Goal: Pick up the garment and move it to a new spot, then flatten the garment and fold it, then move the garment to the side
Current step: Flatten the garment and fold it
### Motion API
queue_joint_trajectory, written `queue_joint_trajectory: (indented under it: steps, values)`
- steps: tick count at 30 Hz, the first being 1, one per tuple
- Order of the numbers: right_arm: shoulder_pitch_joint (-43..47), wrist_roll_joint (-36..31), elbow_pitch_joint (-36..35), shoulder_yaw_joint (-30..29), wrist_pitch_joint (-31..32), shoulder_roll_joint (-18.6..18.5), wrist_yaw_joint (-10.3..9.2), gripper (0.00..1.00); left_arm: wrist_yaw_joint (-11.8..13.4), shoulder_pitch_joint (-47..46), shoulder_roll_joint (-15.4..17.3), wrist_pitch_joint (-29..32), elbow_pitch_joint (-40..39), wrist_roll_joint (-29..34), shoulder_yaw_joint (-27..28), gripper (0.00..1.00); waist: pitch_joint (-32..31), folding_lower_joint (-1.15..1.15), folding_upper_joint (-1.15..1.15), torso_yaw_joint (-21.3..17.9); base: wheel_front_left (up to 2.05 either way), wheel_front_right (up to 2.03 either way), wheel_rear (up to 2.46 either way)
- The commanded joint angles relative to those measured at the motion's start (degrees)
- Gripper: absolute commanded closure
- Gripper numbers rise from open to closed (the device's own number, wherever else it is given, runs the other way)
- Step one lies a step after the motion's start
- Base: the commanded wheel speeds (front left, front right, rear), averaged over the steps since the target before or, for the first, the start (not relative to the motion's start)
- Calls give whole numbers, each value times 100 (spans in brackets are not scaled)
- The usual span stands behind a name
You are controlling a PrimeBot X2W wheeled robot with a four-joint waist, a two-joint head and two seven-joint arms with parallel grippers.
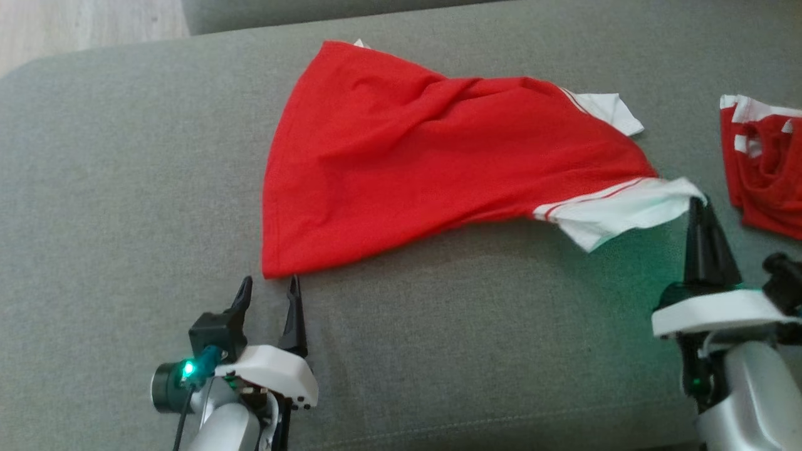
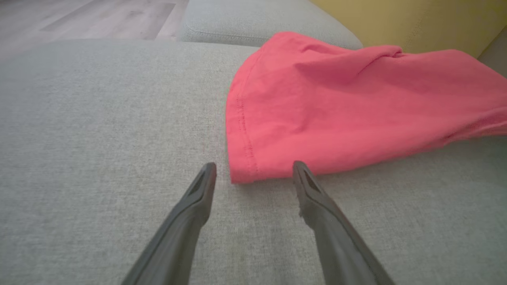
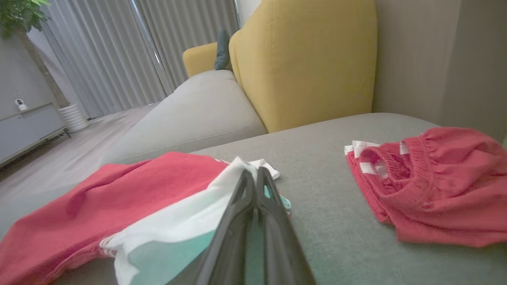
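The red T-shirt (image 1: 401, 156) is lying spread but rumpled across the middle of the grey sofa seat (image 1: 125, 188), hem to the left and sleeves to the right. The flatten step is therefore being judged as the one in hand, with folding and moving aside not yet done. The near white sleeve (image 1: 620, 213) is being pinched at its right tip by the right gripper (image 1: 697, 203), whose fingers are being pressed flat together on the cloth in the right wrist view. The sleeve appears to be held slightly off the seat and stretched toward the near right. The left gripper (image 1: 270, 282) is being held low over the seat at the near left, its fingers (image 2: 194, 202) spread wide apart and pointing far. The near hem corner (image 1: 276, 268) is lying just at and between the tips, and nothing is being gripped. Both forearms are being reached in from the near edge, wrists low over the seat. Next move, as judged: the left fingers are to be eased forward around the hem corner and closed on it. Both ends are then to be pulled apart, left and right, so the diagonal wrinkles across the body get taken out. The thin pinch on the sleeve may be slipping under tension. A second red garment (image 1: 764, 169) with white stripes is lying well apart at the far right, not being touched.
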Motion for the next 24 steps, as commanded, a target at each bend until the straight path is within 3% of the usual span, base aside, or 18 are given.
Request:
queue_joint_trajectory:
  steps: [1,14,21,24]
  values:
    - [-245,39,-151,78,-63,-120,37,100,-88,-261,44,-29,-66,-40,175,0,53,0,0,-15,0,0,0]
    - [-560,123,-70,53,-63,-123,37,100,-462,-634,44,-29,571,15,118,0,314,0,0,-74,0,0,0]
    - [-635,141,-89,82,-63,-155,37,100,-732,-655,44,-29,614,-103,-12,0,340,0,0,-92,0,0,0]
    - [-645,132,-101,100,-63,-168,37,100,-728,-661,44,-29,552,-33,-26,0,358,0,0,-103,0,0,0]
